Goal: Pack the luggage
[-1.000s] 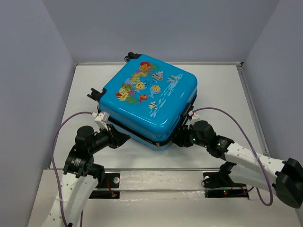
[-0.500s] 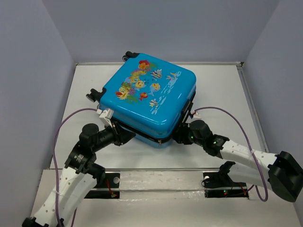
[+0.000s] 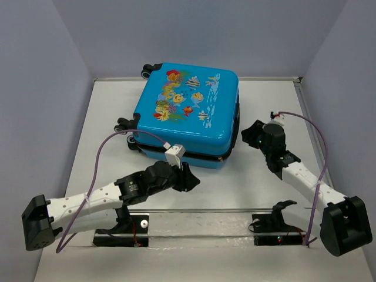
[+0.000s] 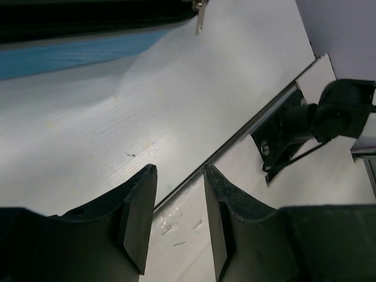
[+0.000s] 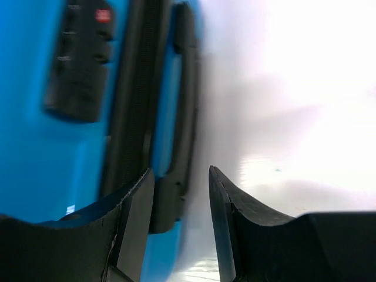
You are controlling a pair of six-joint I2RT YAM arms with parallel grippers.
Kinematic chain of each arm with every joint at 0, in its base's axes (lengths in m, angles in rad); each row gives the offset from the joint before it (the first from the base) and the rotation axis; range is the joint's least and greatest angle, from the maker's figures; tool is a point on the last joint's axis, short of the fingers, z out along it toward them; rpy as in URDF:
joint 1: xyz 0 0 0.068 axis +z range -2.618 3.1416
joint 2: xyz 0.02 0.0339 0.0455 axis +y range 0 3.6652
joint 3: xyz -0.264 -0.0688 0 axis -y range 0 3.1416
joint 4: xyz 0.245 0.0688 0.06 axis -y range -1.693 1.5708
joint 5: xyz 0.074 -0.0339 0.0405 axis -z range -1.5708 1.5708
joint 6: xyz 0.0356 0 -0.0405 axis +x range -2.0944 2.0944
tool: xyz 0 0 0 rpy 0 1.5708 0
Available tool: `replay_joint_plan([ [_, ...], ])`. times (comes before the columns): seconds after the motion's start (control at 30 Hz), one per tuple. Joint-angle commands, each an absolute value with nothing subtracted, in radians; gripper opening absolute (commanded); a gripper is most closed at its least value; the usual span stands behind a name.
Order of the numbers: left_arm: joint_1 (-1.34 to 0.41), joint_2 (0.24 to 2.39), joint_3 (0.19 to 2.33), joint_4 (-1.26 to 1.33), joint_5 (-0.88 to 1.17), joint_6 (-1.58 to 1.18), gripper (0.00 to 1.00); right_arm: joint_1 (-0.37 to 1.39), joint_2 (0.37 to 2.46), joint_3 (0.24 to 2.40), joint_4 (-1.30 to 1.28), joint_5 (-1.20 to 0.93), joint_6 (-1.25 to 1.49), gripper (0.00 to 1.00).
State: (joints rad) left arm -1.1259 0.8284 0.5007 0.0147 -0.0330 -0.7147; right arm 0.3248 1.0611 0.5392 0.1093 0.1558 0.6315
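On your white worktop (image 3: 276, 100) the luggage (image 3: 188, 108) lies closed and flat at the middle of the far edge, with the fish print up and the wheels toward the left edge. Your left gripper (image 3: 189, 178) is near its front side, jaws partly apart, holding nothing. Your right gripper (image 3: 249, 134) is beside its right side, facing the black handle (image 5: 187, 88), jaws also partly apart and empty.

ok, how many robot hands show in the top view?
2. The left hand is in front of the suitcase's near edge; the right hand is beside its right side. None hidden.
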Motion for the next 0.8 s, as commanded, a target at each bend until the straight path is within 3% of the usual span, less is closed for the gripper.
replay_joint_plan([
  [0.0, -1.129, 0.917, 0.567, 0.152, -0.228, -0.687, 0.49, 0.322, 1.014, 0.576, 0.134, -0.067, 0.486, 0.48],
  [0.1, -1.108, 0.995, 0.591, 0.207, -0.252, -0.657, 0.50, 0.322, 0.907, 0.484, 0.091, -0.161, 0.518, 0.41],
  [0.17, -1.071, 1.041, 0.614, 0.242, -0.206, -0.643, 0.50, 0.336, 0.798, 0.387, 0.086, -0.211, 0.543, 0.29],
  [0.2, -1.042, 1.087, 0.626, 0.273, -0.196, -0.635, 0.50, 0.360, 0.772, 0.364, 0.092, -0.266, 0.566, 0.11],
  [0.27, -1.020, 1.152, 0.640, 0.302, -0.170, -0.626, 0.50, 0.440, 0.727, 0.336, 0.098, -0.313, 0.566, 0.07],
  [0.33, -1.000, 1.184, 0.664, 0.310, -0.160, -0.617, 0.49, 0.498, 0.695, 0.345, 0.068, -0.289, 0.552, 0.13],
  [0.37, -0.997, 1.204, 0.667, 0.317, -0.163, -0.615, 0.49, 0.521, 0.686, 0.354, 0.045, -0.272, 0.531, 0.28],
  [0.43, -0.982, 1.224, 0.670, 0.330, -0.157, -0.615, 0.49, 0.549, 0.678, 0.357, 0.040, -0.278, 0.516, 0.46],
  [0.47, -0.976, 1.224, 0.672, 0.331, -0.153, -0.615, 0.49, 0.549, 0.678, 0.357, 0.047, -0.288, 0.515, 0.46],
  [0.5, -0.967, 1.233, 0.675, 0.333, -0.155, -0.615, 0.49, 0.558, 0.696, 0.362, 0.061, -0.304, 0.503, 0.53],
  [0.57, -0.959, 1.244, 0.676, 0.334, -0.153, -0.614, 0.49, 0.558, 0.756, 0.374, 0.092, -0.308, 0.480, 0.56],
  [0.77, -0.936, 1.244, 0.669, 0.337, -0.149, -0.614, 0.48, 0.568, 0.916, 0.422, 0.193, -0.290, 0.454, 0.54],
])
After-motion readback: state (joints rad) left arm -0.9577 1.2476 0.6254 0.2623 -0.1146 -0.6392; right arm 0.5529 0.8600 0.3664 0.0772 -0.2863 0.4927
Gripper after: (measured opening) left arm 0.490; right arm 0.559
